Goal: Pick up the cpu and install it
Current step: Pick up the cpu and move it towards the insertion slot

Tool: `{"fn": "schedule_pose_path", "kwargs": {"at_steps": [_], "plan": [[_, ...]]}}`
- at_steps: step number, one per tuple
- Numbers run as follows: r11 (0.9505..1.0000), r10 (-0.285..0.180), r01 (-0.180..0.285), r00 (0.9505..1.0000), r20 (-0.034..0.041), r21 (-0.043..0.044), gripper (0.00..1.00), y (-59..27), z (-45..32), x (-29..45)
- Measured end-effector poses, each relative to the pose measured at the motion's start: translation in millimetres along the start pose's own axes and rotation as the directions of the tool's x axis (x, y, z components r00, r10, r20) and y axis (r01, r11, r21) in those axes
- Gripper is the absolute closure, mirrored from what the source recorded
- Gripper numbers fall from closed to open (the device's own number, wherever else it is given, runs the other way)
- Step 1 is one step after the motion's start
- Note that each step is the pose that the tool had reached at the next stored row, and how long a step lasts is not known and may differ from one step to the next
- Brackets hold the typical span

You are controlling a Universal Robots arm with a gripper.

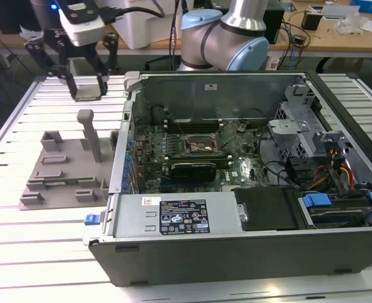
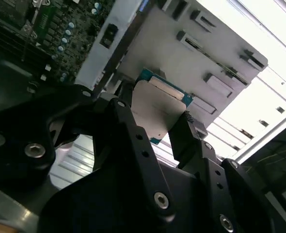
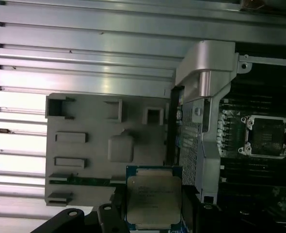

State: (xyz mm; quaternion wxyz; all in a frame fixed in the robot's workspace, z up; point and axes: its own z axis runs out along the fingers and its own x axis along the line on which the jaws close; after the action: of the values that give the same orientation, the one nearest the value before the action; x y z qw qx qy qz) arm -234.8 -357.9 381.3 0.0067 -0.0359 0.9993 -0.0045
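The cpu (image 3: 153, 194) is a small square chip with a silver-grey top and a blue-green rim. My gripper (image 3: 154, 213) is shut on it, one black finger on each side edge. In the second wrist view the cpu (image 2: 158, 108) sits tilted between the fingers (image 2: 131, 127) of the gripper (image 2: 157, 125). In the exterior view the gripper (image 1: 86, 87) hangs in the air with the cpu (image 1: 88, 89), above the table beyond the grey tray (image 1: 60, 173) and on the exterior view's left of the open computer case (image 1: 249, 246). The bare socket (image 1: 202, 146) on the motherboard lies open inside the case, also visible as the socket (image 3: 266, 137).
The grey plastic tray (image 3: 99, 145) has upright posts (image 1: 88, 129) that rise near the case wall. The case's side wall (image 1: 124, 139) stands between the gripper and the motherboard. Drive cages and cables (image 1: 325, 170) crowd the case on the exterior view's right. The ribbed metal table (image 1: 41, 252) surrounds everything.
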Motion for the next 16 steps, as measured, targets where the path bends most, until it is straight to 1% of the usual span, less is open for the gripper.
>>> {"fn": "schedule_pose_path", "kwargs": {"at_steps": [1,2,4,6,8,9,10,11,12,13,14,15,16], "plan": [[1.0000,0.000,0.000,1.0000,-0.0002,-0.0001,0.45,-0.6,0.3,-8.5],[1.0000,0.000,0.000,1.0000,-0.0007,0.0000,0.45,-0.9,0.4,-15.1],[1.0000,0.000,0.000,1.0000,-0.0014,-0.0001,0.45,-1.4,1.0,-25.6],[1.0000,0.000,0.000,1.0000,-0.0028,-0.0001,0.45,-1.7,2.0,-42.4],[1.0000,0.000,0.000,1.0000,-0.0036,-0.0002,0.45,-1.9,2.8,-52.2],[1.0000,0.000,0.000,1.0000,-0.0043,-0.0003,0.45,-1.9,3.5,-58.7],[1.0000,0.000,0.000,1.0000,-0.0051,-0.0003,0.45,-1.9,3.9,-63.1],[1.0000,0.000,0.000,1.0000,-0.0069,-0.0004,0.45,-1.3,5.7,-71.8],[1.0000,0.000,0.000,0.9999,-0.0102,-0.0005,0.45,-0.1,9.3,-83.1],[1.0000,0.000,0.000,0.9999,-0.0122,-0.0004,0.45,1.4,12.2,-90.4],[1.0000,0.000,0.000,0.9999,-0.0127,-0.0005,0.45,2.6,14.8,-96.2],[1.0000,0.000,0.000,0.9999,-0.0132,-0.0003,0.45,3.5,16.6,-100.3],[1.0000,0.000,0.000,0.9999,-0.0137,-0.0004,0.45,5.9,20.7,-109.7]]}}
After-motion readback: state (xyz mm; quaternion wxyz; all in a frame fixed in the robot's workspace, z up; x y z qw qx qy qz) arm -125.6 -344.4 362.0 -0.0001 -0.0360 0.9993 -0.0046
